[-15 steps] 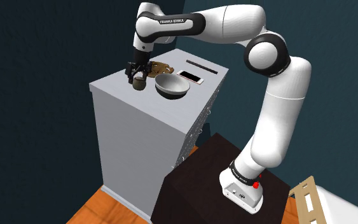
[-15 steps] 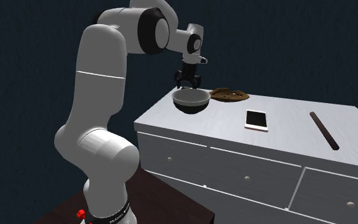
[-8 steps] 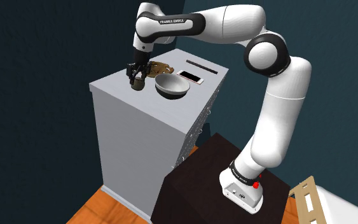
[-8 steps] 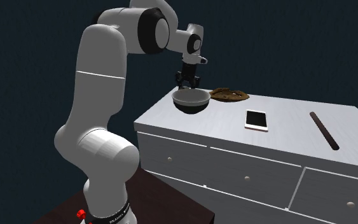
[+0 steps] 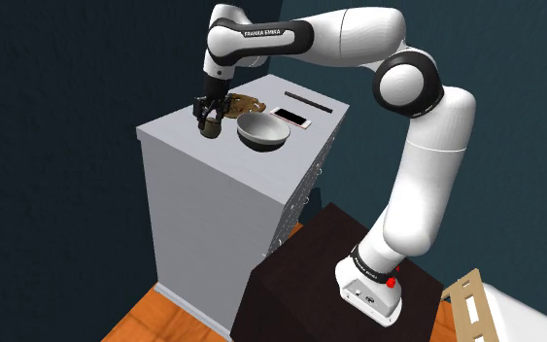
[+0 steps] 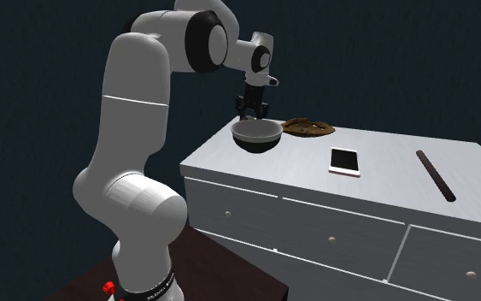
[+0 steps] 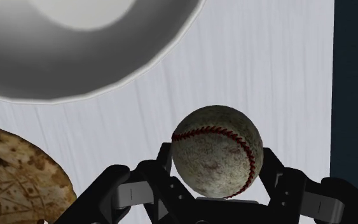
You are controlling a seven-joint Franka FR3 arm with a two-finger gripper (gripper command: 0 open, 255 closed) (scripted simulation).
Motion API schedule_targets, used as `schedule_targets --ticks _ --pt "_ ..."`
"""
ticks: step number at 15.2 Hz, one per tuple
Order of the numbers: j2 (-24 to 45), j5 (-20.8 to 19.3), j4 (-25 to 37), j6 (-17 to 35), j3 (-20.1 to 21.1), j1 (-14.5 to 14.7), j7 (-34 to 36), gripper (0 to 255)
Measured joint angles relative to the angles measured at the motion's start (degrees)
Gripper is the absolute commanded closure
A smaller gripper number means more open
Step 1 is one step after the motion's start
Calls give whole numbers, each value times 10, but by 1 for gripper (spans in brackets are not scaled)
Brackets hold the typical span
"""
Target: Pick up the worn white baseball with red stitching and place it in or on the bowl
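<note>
— Baseball, the scuffed off-white one with red stitching [image 5: 210,127]: where is it, seen from over the shoulder?
— Pinched in the black two-finger gripper [image 5: 209,124], over the white dresser top [image 5: 179,136], just beside the round grey bowl [image 5: 262,142].
— And from the other side?
— The gripper [image 6: 253,114] hangs behind the bowl [image 6: 256,139]. A white phone [image 6: 345,161] lies further along the top.
— From the hand's own camera?
— Both fingers [image 7: 269,167] clasp the baseball [image 7: 217,151] at its sides. The bowl [image 7: 107,94] lies ahead, apart from it, with a brown patterned flat piece [image 7: 12,172] alongside.
</note>
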Motion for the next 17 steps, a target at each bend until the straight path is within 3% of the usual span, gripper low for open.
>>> schedule_targets --ticks 17 --pt "-8 -3 102 -110 0 0 14 255"
